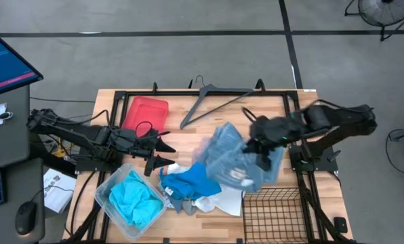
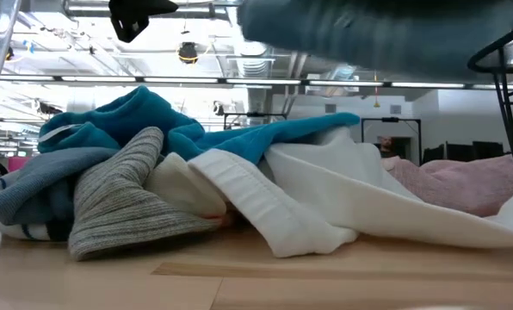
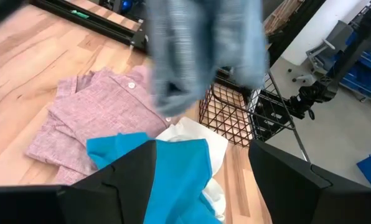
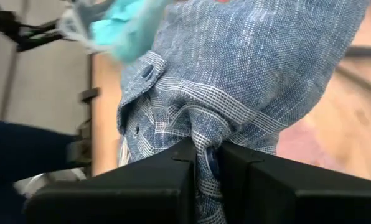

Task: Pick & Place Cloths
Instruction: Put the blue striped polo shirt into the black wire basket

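Note:
My right gripper (image 1: 259, 148) hangs over the table's right half, shut on the blue-striped shirt (image 1: 236, 159), which shows blurred high above the pile in the low view (image 2: 368, 34). Below it lies a heap of cloths: a deeper blue one (image 1: 195, 179), a white one (image 1: 215, 200), a grey one (image 2: 119, 202) and a pale pink shirt (image 3: 92, 124) flat on the wood. A bright turquoise cloth (image 1: 134, 200) fills a clear bin. My left gripper (image 1: 163, 154) waits open at the heap's left, touching nothing. My right gripper pinches a bunched fold of the blue-striped shirt at its button strip (image 4: 205, 140) between its two fingers (image 4: 173, 171); only bunched cloth sits in the gap. The fingers slant down from the table's right. The shirt is lifted clear of the heap and hangs slack.
A red tray (image 1: 146, 112) and a grey hanger (image 1: 209, 102) lie at the table's far side. A black wire basket (image 1: 276, 213) stands at the near right corner. The clear bin (image 1: 107, 193) stands at the near left.

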Action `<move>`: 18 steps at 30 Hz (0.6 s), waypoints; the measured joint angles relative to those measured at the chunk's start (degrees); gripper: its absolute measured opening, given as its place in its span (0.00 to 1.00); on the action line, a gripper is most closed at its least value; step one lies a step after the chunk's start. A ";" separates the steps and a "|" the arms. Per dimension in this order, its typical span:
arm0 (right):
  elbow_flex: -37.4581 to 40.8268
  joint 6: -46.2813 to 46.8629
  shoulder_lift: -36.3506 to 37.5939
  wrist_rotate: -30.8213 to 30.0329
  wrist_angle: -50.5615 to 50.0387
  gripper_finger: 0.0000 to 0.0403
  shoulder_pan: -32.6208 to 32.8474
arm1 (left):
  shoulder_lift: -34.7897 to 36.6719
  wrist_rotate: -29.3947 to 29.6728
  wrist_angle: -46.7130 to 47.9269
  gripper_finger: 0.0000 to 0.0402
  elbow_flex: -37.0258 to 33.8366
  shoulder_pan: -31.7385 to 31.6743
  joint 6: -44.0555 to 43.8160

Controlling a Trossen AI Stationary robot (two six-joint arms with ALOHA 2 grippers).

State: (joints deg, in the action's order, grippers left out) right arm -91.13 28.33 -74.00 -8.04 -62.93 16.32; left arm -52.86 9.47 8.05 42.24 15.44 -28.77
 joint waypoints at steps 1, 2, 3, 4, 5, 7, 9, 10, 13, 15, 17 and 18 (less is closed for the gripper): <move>0.00 1.46 0.76 0.01 -0.55 0.07 1.59 | 0.00 -0.01 0.00 0.60 0.00 0.00 0.00; 0.00 2.70 1.49 0.01 -0.89 0.07 3.22 | 0.00 -0.02 0.00 0.60 0.00 0.00 0.00; 0.00 3.79 2.23 0.05 -1.17 0.07 5.02 | 0.00 -0.02 0.02 0.60 0.00 0.00 0.00; 0.00 4.91 2.87 0.08 -1.42 0.07 6.75 | 0.00 -0.02 0.00 0.60 0.00 0.00 0.00; 0.00 6.47 3.47 0.18 -1.54 0.07 8.49 | 0.00 -0.02 0.00 0.60 0.00 0.00 0.00; -0.01 9.90 4.58 0.25 -1.63 0.07 12.19 | 0.00 -0.03 0.02 0.60 0.00 0.00 0.00; -0.11 14.38 4.92 0.15 -3.18 0.07 16.09 | 0.00 -0.04 0.00 0.60 0.00 0.00 0.00; -0.11 16.94 4.89 0.10 -4.70 0.07 18.09 | 0.00 -0.04 0.02 0.60 0.00 0.00 0.00; -0.11 25.02 3.65 0.23 -9.65 0.07 24.12 | 0.00 -0.06 0.01 0.60 0.00 0.00 0.00; -0.11 29.96 2.04 0.31 -12.68 0.07 27.39 | 0.00 -0.06 0.02 0.60 0.00 0.00 0.00; -0.11 34.80 -0.01 0.41 -15.69 0.07 30.41 | 0.00 -0.06 0.02 0.60 0.00 0.00 0.00; -0.11 37.21 -1.13 0.38 -16.97 0.07 31.80 | 0.00 -0.06 0.02 0.60 0.00 0.00 0.00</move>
State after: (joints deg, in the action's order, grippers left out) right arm -91.24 65.54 -75.13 -7.66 -79.90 48.12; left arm -52.86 9.41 8.08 42.24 15.44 -28.77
